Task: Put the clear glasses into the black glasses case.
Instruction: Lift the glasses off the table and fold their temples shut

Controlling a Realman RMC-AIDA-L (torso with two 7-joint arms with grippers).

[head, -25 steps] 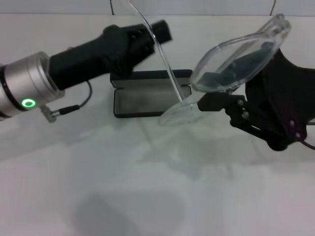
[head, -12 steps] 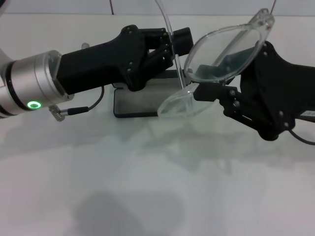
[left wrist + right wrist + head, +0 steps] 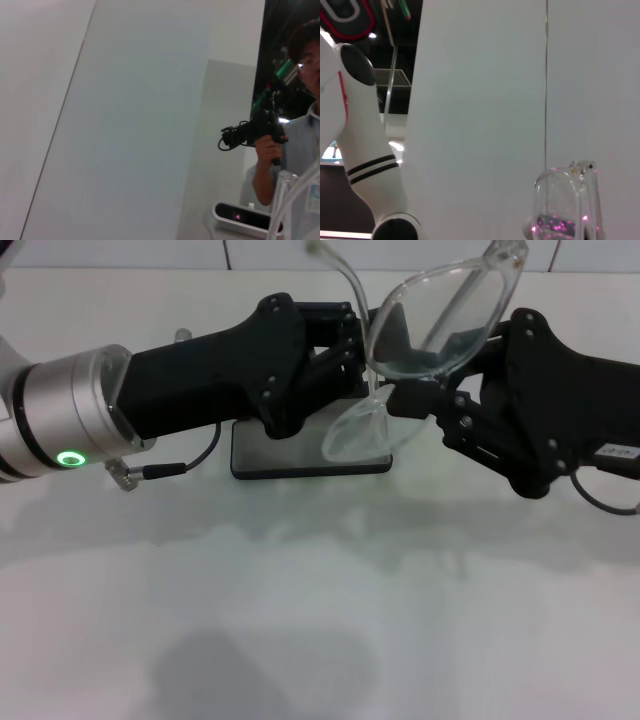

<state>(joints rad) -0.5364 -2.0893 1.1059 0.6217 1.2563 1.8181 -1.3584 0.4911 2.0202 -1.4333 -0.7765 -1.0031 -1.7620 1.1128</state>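
The clear glasses [image 3: 440, 315] hang tilted in the air above the table, one lens up, the other lens low over the black glasses case [image 3: 268, 454]. My right gripper [image 3: 412, 400] comes in from the right and is shut on the frame between the lenses. From the left, my left gripper [image 3: 350, 335] reaches right up to the glasses' raised clear arm. The case lies open under the left gripper with grey lining showing; its lid is hidden. A clear arm of the glasses [image 3: 287, 200] shows in the left wrist view, a lens [image 3: 565, 205] in the right wrist view.
White tabletop [image 3: 320, 620] stretches in front of the case. A thin cable [image 3: 170, 465] hangs from the left arm beside the case. A person holding a camera [image 3: 295, 125] stands in the background, and a white robot body [image 3: 360, 150] shows in the right wrist view.
The left gripper has moved right, up to the glasses' raised arm, now covering the case's back. The right gripper has shifted left, bringing the glasses more upright over the case.
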